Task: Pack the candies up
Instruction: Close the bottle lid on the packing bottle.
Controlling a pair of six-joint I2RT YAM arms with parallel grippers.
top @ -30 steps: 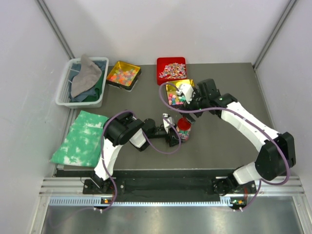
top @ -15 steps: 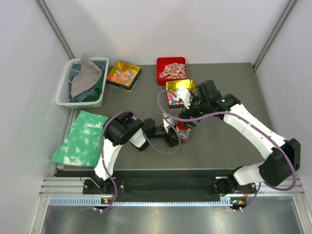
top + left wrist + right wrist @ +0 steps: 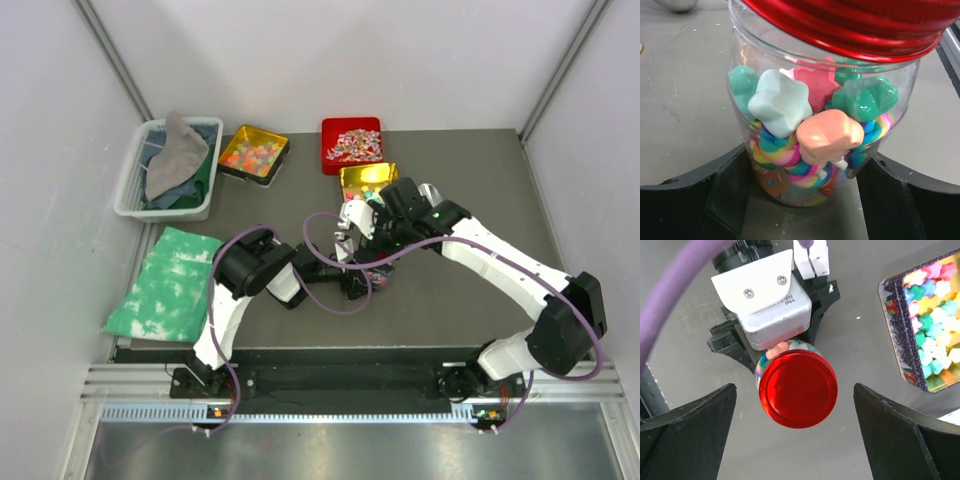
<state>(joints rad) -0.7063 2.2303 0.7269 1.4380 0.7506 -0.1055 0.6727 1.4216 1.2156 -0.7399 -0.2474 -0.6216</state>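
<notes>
Candies [image 3: 812,132] in jar [image 3: 746,55] gripped by left jaws; right jaws open; camera [image 3: 767,305]: "intel".

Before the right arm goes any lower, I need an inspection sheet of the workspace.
Surface: grey table.
Job's things: jar packed with candies, red lid on top. More candies sit in the gold tray, red tray and star tray.
Clutter: basket of cloths; green cloth.
Hands: left hand closed on the jar; right hand open, above the lid.
Cables: purple cable loops close to the jar.
Surroundings: white walls; metal rails; a silvery rounded thing behind the right arm.
</notes>
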